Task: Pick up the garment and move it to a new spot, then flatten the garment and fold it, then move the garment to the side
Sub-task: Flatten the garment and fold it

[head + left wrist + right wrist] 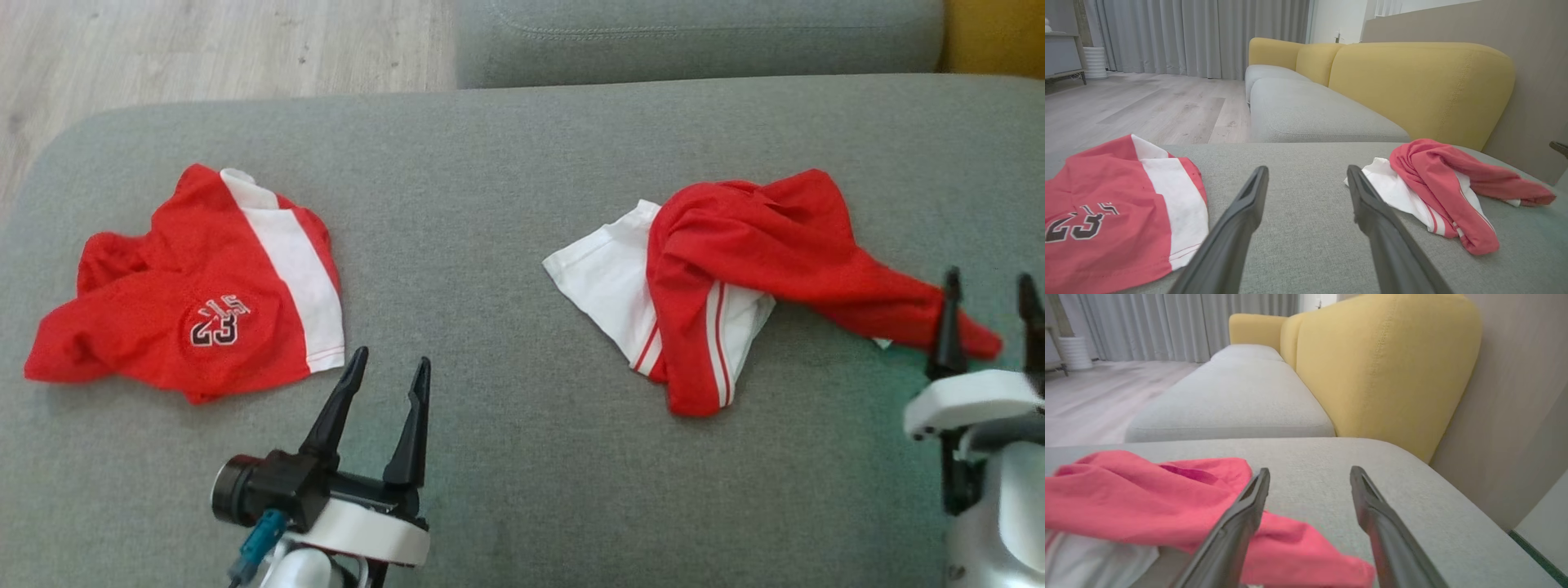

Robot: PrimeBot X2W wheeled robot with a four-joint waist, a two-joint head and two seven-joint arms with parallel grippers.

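Note:
A crumpled red and white garment [759, 245] lies on the right half of the grey cushion [490, 204]. One red end stretches out to the right, and its tip lies between and under the fingers of my right gripper [989, 282]. In the right wrist view my right gripper [1309, 469] stands open, with the red garment [1147, 498] passing under its left finger. My left gripper [390, 357] is open at the lower left, holding nothing. In the left wrist view my left gripper [1306, 169] points at bare cushion, with the garment [1437, 171] to its right.
A second red and white garment with "23" on it [188, 302] lies on the cushion's left part, close to my left gripper. Another grey cushion [694, 37] adjoins at the back. A yellow backrest [1412, 81] runs along the right. Wooden floor [204, 49] lies beyond the left edge.

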